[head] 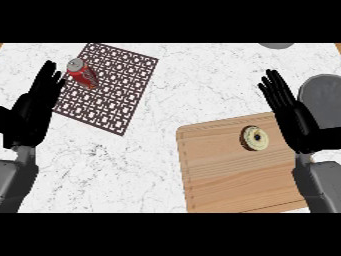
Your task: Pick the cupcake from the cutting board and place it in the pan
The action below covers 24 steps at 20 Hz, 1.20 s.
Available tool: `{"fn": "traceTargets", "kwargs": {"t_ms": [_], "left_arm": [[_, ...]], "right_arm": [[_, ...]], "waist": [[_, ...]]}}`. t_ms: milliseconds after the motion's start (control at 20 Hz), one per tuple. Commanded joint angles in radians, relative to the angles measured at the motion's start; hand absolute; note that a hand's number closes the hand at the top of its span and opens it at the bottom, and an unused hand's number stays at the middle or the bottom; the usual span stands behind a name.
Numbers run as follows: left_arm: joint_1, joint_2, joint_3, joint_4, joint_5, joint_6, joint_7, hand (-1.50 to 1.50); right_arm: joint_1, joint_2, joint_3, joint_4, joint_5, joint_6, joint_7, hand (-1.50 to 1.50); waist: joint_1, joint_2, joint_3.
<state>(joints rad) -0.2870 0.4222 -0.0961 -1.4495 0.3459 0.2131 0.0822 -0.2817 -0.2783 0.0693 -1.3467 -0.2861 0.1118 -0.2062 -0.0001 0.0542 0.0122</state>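
A small cupcake (255, 138) with pale frosting and a dark centre sits near the far right of the wooden cutting board (225, 175). The grey pan (334, 100) lies at the counter's right edge, partly behind my right hand. My right hand (295, 120) is open with fingers straight, just right of the cupcake and not touching it. At the left side, my left hand (34, 107) is open too, fingers up, far from the board.
A dark patterned mat (114, 95) lies at the back left with a red can (83, 73) standing on it, close to my left fingertips. A grey object (276, 45) peeks in at the top edge. White marble counter (129, 160) lies between mat and board.
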Motion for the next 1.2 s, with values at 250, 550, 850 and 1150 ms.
{"fn": "traceTargets", "kwargs": {"t_ms": [250,550,850,1150], "left_arm": [[0.057,0.024,0.023,-0.057,-0.016,0.011,0.021,0.00],[0.109,-0.029,0.003,-0.074,0.008,0.020,0.061,0.00],[0.151,-0.045,0.006,-0.084,-0.012,0.006,0.022,0.00],[0.088,-0.061,-0.005,-0.123,-0.030,0.033,0.132,0.00]], "right_arm": [[-0.257,-0.179,-0.159,0.111,-0.250,0.378,0.005,1.50],[0.076,-0.374,-0.131,0.061,0.168,0.249,-0.337,-1.50],[0.070,-0.503,-0.158,0.137,0.313,0.235,-0.446,-1.50],[-0.103,-0.524,-0.104,0.078,0.388,0.261,-0.296,-1.50]], "waist": [[0.045,-0.051,-0.010],[-0.012,-0.056,-0.011],[0.004,-0.054,-0.012],[0.011,-0.055,-0.013]]}}
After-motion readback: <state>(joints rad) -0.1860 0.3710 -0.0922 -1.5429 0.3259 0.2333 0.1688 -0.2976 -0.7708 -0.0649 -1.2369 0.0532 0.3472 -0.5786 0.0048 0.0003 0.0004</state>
